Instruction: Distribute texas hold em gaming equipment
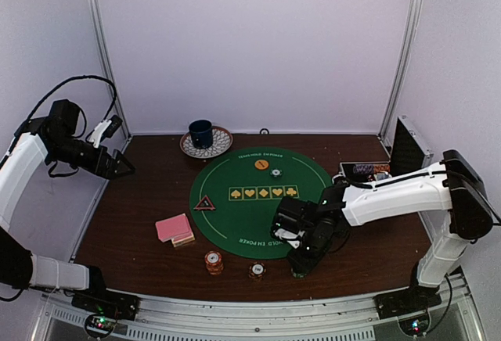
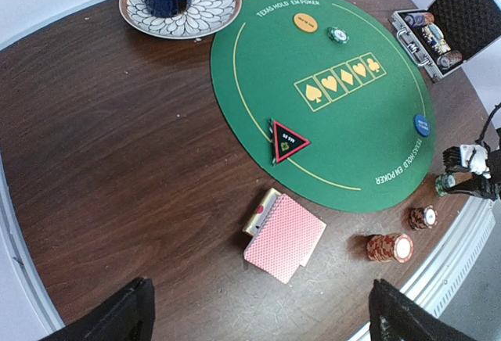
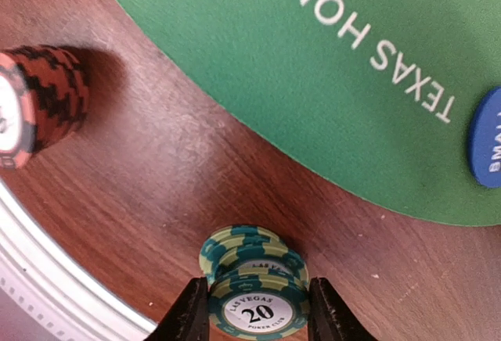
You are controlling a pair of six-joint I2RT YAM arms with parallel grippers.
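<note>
Chips, green-striped, sit pinched in the right end effector, just off the mat.

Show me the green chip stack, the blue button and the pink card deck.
green chip stack [image 3: 257, 310]: right wrist view, printed face of the top chip.
blue button [image 2: 422, 124]: left wrist view, centre of its face.
pink card deck [image 2: 286, 237]: left wrist view, back of the top card.

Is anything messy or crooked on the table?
Yes, two things. The pink cards beside the green mat lie crooked and spread out, not in a neat pile. The green chips between the right tool's fingers are stacked unevenly, with some sticking out sideways.
</note>
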